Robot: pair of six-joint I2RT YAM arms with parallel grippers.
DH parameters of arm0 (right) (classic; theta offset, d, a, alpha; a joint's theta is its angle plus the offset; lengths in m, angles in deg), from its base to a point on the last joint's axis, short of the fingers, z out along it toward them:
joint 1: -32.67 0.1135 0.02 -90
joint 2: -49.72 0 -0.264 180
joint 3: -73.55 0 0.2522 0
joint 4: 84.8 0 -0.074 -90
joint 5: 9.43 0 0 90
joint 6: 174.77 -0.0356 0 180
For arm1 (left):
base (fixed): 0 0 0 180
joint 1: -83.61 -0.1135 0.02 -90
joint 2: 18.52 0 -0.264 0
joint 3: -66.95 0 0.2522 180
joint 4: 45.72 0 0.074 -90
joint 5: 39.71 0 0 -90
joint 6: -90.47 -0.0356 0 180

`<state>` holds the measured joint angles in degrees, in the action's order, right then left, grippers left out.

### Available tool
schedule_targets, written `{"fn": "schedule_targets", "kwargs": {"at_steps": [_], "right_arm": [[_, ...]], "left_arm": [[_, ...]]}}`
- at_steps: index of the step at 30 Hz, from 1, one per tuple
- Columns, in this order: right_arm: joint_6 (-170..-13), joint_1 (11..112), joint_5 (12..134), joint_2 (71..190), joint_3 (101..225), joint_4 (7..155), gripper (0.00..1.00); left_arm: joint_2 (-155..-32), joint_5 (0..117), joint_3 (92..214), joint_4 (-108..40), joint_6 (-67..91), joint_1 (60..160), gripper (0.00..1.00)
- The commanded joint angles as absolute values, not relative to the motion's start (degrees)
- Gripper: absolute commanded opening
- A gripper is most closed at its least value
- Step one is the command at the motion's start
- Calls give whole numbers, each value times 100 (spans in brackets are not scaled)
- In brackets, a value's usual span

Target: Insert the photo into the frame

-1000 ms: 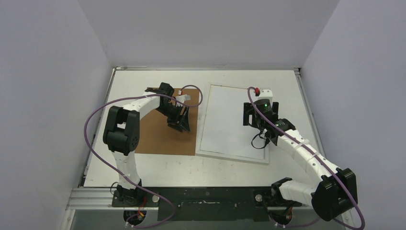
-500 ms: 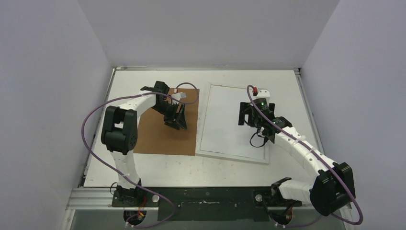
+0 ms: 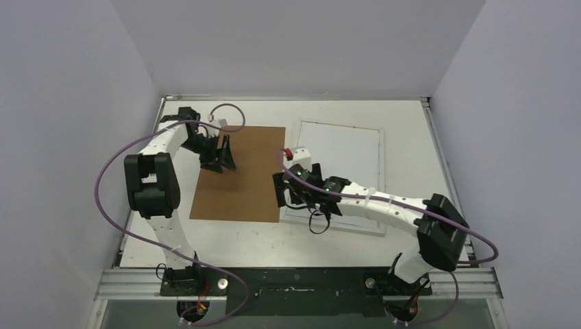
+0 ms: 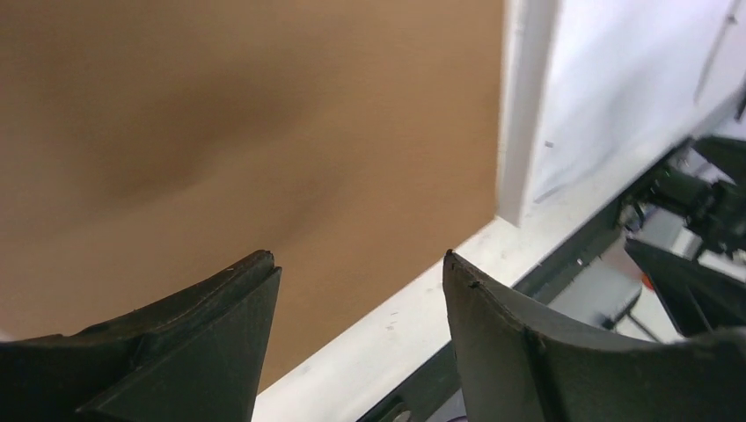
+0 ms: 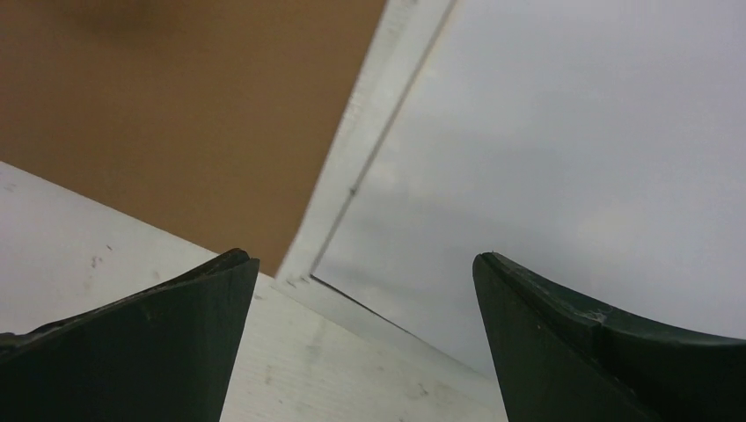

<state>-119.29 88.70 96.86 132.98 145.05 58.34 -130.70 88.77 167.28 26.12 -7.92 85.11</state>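
Two long edges run side by side: brown board (image 3: 240, 175), white frame (image 3: 346, 151)

top: overhead, whole table (image 3: 404, 137) | wrists: close, downward | shared: frame (image 3: 342, 161) edge, board (image 3: 243, 171)

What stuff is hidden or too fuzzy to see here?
- Top view: the right arm covers the frame's near-left part.
- Left wrist view: the brown board is blurry, cut off by the edges.
- All views: no photo picture shows; the frame's middle just looks white.

Left end effector (image 3: 223, 159) and right end effector (image 3: 280, 191) gape, empty.
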Motion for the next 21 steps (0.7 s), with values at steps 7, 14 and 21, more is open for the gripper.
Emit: {"fn": "schedule_targets", "kwargs": {"at_steps": [7,14,21], "right_arm": [[-11941,9047,9814,15479,16776,6260,100],[-12292,9051,9920,14726,16010,5760,99],[-13194,8994,9856,13067,14431,5005,69]], "left_arm": [[-12610,8106,16814,3227,-1621,6906,67],[-12404,8185,16676,3226,-1695,6860,67],[-12445,8237,16593,3118,-1613,7133,67]]}}
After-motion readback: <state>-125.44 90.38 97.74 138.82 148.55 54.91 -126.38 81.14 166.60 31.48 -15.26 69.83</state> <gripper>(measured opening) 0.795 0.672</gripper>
